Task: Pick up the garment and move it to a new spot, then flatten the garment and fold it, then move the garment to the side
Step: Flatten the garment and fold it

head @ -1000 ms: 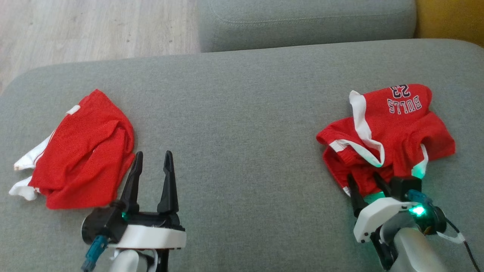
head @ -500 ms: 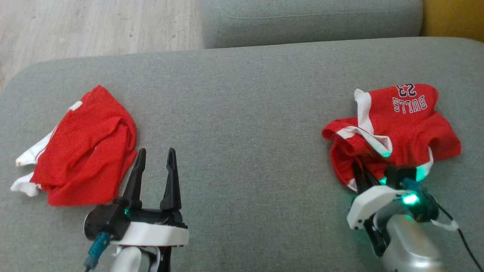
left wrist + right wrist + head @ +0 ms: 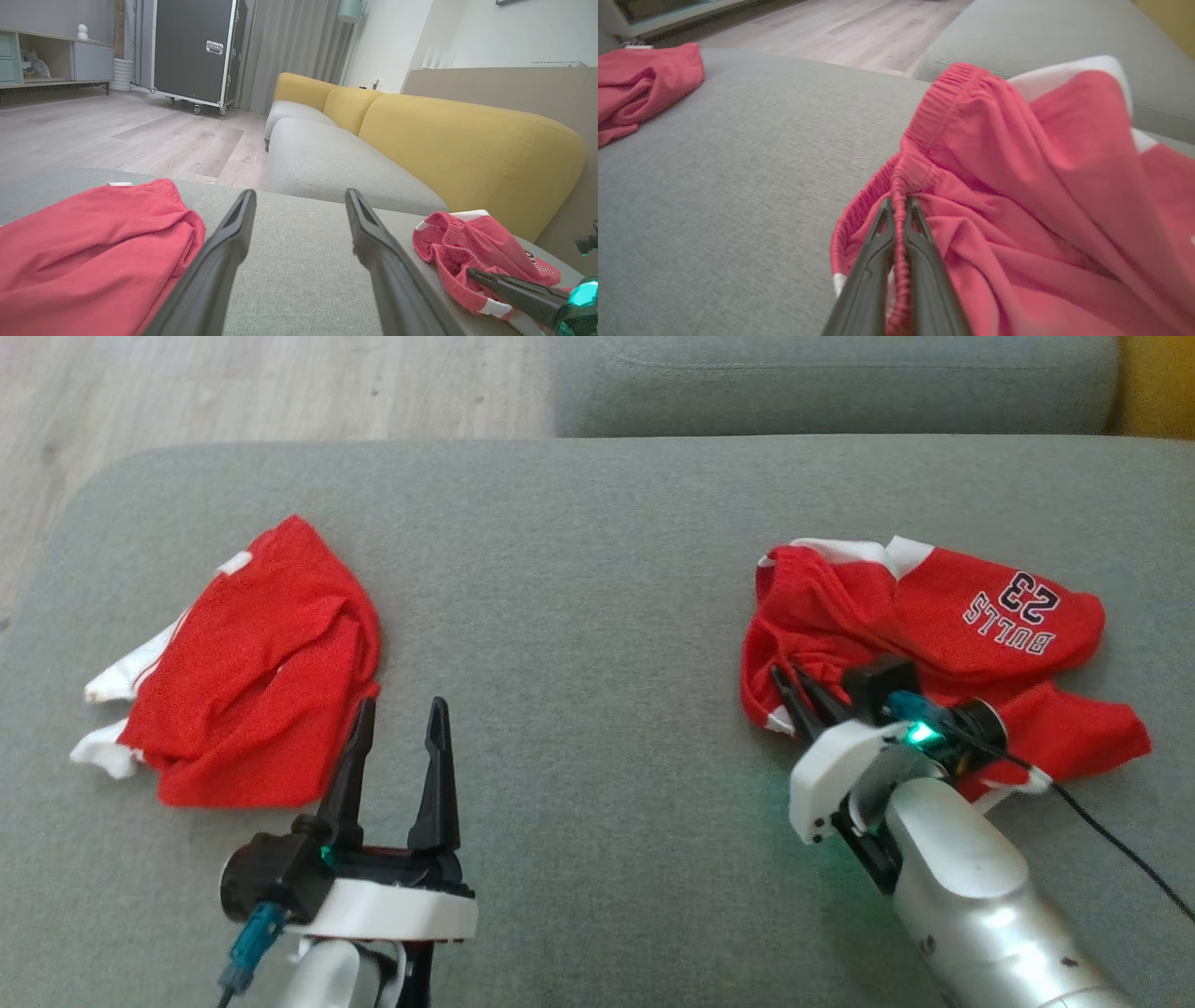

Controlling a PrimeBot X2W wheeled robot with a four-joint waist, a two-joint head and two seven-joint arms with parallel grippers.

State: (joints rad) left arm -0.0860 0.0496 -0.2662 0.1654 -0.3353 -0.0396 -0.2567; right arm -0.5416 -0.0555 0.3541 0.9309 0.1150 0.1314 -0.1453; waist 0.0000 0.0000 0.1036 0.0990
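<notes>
Though vague overhead, waistband [image 3: 934,100] in right hand [image 3: 899,203].

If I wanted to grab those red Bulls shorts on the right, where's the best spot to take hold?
Probably the ribbed waistband: it stands up as a thick ridge at the left edge of the shorts, easy to pinch from the robot's side. The right gripper is shut on it there.

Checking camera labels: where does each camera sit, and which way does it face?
Head: above, looking down on the grey cushion; left tool open, right tool shut on Bulls shorts.
Left wrist: low, along its own fingers towards the yellow sofa.
Right wrist: low, along its fingers pinching the waistband.
Shared: all three show the other red garment.
</notes>
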